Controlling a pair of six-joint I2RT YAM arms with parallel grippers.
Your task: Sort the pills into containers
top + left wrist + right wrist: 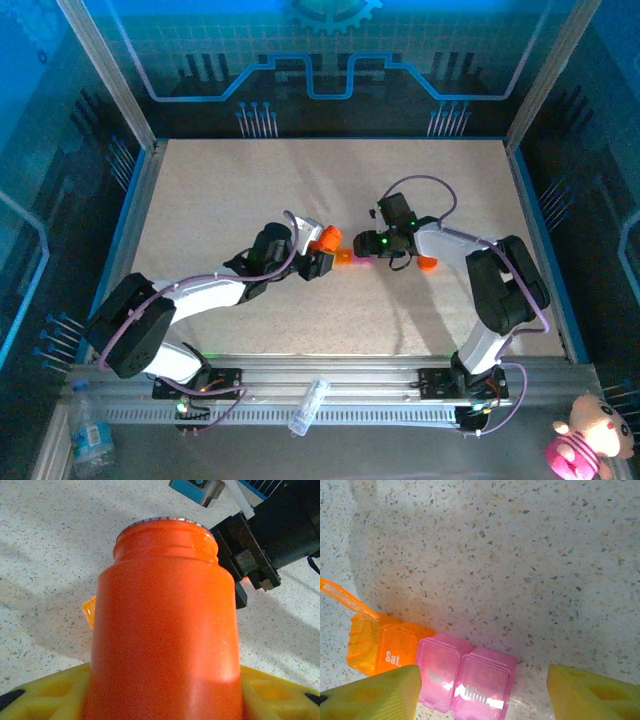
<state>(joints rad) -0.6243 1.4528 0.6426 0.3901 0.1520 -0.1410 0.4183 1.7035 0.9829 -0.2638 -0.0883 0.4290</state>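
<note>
Orange plastic meets at mid-desk: the left tool (320,252) is clenched on an uncapped bottle (165,630), mouth pointing toward the containers (437,665). These lie near the middle of the desk (250,190), slightly toward its near edge. The right tool (484,680) hangs low over them, released, its fingers (375,692) spread to either side and gripping nothing. What looks like the cap (427,263) sits apart, toward the right edge.

The step in hand appears to be lining up a pour. The next move calls for tipping the mouth squarely over the open orange compartment (395,652), a small target, probably with the strip steadied.

The closed one beside that compartment reads "Sat."; an end pink one shows "Mon", and the one between is half hidden. No bottle label can be read.
</note>
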